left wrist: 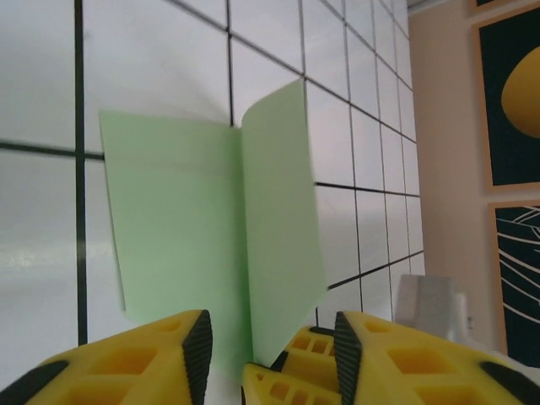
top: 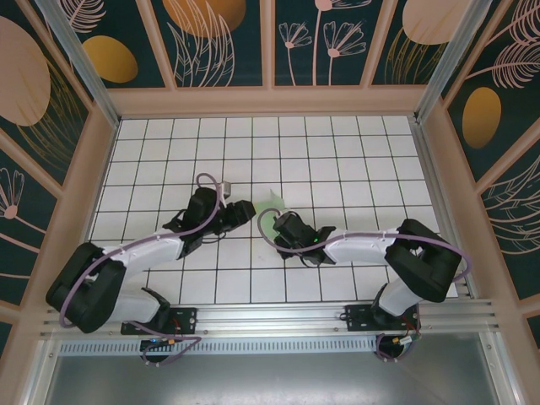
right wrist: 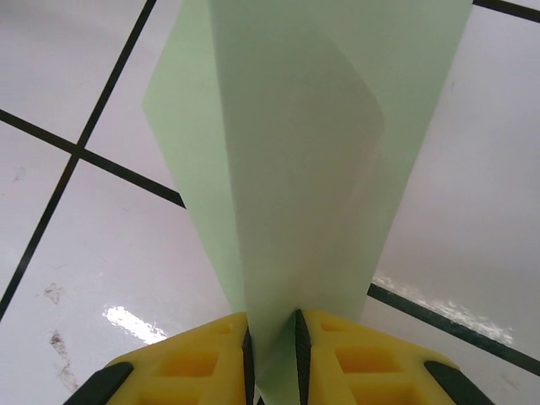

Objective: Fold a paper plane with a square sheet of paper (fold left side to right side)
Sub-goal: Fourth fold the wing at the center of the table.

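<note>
The square sheet of paper [top: 272, 202] is pale green and folded along a centre crease, standing up off the white grid table near the middle. In the right wrist view my right gripper [right wrist: 272, 348] is part open around the sheet [right wrist: 304, 152], whose two layers rise from between the pads. My right gripper [top: 283, 222] is around it at the near side. My left gripper [top: 245, 210] is just left of it. In the left wrist view my left gripper [left wrist: 272, 346] is open, the sheet [left wrist: 186, 219] hanging a lower corner between its fingers untouched, beside the right gripper's yellow fingers [left wrist: 278, 384].
The white tiled table [top: 337, 152] with black grid lines is fenced by wooden-framed walls [top: 270, 99] at the back and both sides. Both arms reach in from the near edge and meet at the centre. Bare tiles lie behind the paper.
</note>
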You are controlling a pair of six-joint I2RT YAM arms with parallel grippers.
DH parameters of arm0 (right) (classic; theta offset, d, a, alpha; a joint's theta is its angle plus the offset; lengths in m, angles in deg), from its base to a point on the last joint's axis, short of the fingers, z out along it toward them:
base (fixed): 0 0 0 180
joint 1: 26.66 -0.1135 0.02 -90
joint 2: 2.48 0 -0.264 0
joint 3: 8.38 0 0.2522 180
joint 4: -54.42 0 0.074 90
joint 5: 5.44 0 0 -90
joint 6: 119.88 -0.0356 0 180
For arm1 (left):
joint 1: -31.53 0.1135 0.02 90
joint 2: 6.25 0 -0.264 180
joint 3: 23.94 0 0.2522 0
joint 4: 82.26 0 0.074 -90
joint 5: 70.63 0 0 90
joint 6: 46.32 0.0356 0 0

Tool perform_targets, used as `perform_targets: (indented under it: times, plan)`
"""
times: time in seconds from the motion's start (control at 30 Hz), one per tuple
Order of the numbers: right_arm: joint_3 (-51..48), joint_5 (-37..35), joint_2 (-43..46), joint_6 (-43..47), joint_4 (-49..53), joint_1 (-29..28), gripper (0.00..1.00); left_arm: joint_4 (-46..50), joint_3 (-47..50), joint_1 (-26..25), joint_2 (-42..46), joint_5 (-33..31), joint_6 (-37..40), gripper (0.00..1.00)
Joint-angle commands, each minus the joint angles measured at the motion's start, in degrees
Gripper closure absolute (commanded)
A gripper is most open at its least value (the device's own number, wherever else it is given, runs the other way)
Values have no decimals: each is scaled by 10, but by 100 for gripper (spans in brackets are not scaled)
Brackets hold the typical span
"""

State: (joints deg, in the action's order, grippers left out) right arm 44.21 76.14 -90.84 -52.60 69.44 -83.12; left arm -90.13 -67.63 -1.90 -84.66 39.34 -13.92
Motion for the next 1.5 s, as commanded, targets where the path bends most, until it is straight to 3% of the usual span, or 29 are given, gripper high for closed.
perform_targets:
  times: [0.0, 0.37, 0.73, 1.1, 1.47]
  plan:
    - [-10, 39, 14, 11, -21, 13, 77, -94, 19, 1, -34, 51, -28, 60]
    - [-15, 64, 28, 27, -16, 40, 77, -203, -8, -28, -143, 83, -68, 65]
    - [-35, 126, 29, 30, -50, 76, 78, -227, -46, -49, -223, 84, -82, 66]
    - [-59, 202, 28, 22, -90, 117, 79, -227, -44, -51, -240, 77, -85, 66]
    - [-55, 223, 16, 27, -92, 124, 79, -224, -43, -52, -234, 76, -85, 66]
